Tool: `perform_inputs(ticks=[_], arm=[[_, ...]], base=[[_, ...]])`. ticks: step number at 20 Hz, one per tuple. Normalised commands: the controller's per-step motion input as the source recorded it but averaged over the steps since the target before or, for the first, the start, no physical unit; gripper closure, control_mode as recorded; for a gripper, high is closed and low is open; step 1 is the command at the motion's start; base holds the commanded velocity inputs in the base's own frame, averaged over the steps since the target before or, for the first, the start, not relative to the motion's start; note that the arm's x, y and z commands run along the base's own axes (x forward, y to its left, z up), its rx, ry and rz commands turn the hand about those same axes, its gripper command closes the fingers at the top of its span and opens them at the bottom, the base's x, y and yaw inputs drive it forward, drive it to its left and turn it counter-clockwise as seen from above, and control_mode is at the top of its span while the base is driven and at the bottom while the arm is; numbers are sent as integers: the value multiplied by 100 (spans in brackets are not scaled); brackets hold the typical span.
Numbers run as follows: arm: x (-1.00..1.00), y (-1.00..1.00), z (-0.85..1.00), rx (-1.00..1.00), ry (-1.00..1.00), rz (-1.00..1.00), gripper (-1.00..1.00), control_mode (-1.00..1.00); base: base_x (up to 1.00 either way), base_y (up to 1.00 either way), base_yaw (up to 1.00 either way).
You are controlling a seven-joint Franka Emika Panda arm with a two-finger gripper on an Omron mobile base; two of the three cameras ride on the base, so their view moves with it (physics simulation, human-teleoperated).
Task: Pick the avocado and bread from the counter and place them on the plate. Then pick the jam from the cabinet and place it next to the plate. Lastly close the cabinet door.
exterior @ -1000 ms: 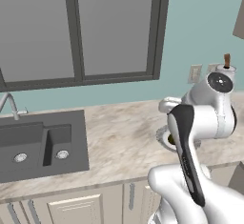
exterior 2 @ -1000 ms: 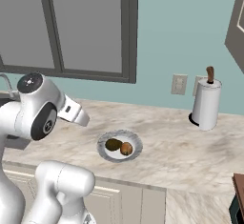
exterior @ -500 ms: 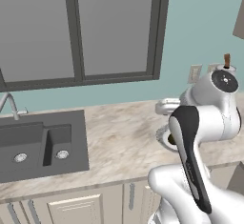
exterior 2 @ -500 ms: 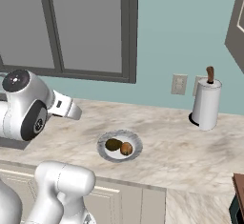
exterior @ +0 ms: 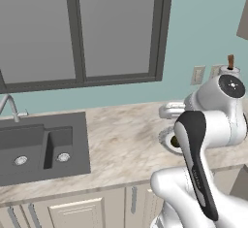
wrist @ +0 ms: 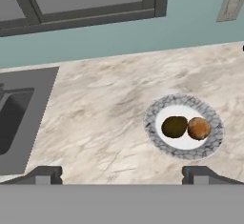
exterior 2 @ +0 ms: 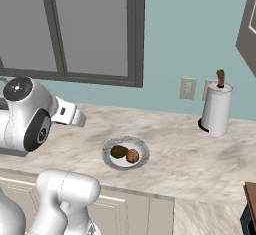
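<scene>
**Both foods on the plate, jaws wide and empty**

The window (exterior: 82,28) spanned the teal wall above the bench (exterior: 121,139), its beige marbled top running past the dark sink (exterior: 41,147) on the left. The sink with its two drains was seen in large part from the left base view; the hand view caught just its near corner, and the right base view gave instead the paper towel roll (exterior 2: 216,110) standing by a wall outlet (exterior 2: 188,88). At the upper right edge of that view a dark slanted panel showed, possibly the cabinet door, though too little was visible to be sure.

The arm's white body hid most of the plate (exterior: 164,137) from the left. The right base and hand views showed it in full, with the avocado (wrist: 174,127) and the bread (wrist: 198,128) side by side on its white centre, just touching or nearly so.

The gripper (wrist: 122,174) hung over bare bench, jaws spread wide and holding nothing, the plate above its right fingertip in the hand view.
</scene>
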Motion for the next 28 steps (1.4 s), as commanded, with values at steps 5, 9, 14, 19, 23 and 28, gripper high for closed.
perform_inputs(ticks=[5, 9, 14, 19, 23, 28], arm=[[0, 0, 0, 0, 0, 0, -100, 100], [0, 0, 0, 0, 0, 0, -100, 100], [0, 0, 0, 0, 0, 0, -100, 100], [0, 0, 0, 0, 0, 0, -100, 100], [0, 0, 0, 0, 0, 0, -100, 100], [0, 0, 0, 0, 0, 0, -100, 100]], base=[[-18, 0, 0], [-86, -13, 0], [-97, -20, 0], [-27, -4, -20], [0, 0, -39], [0, 0, -46]])
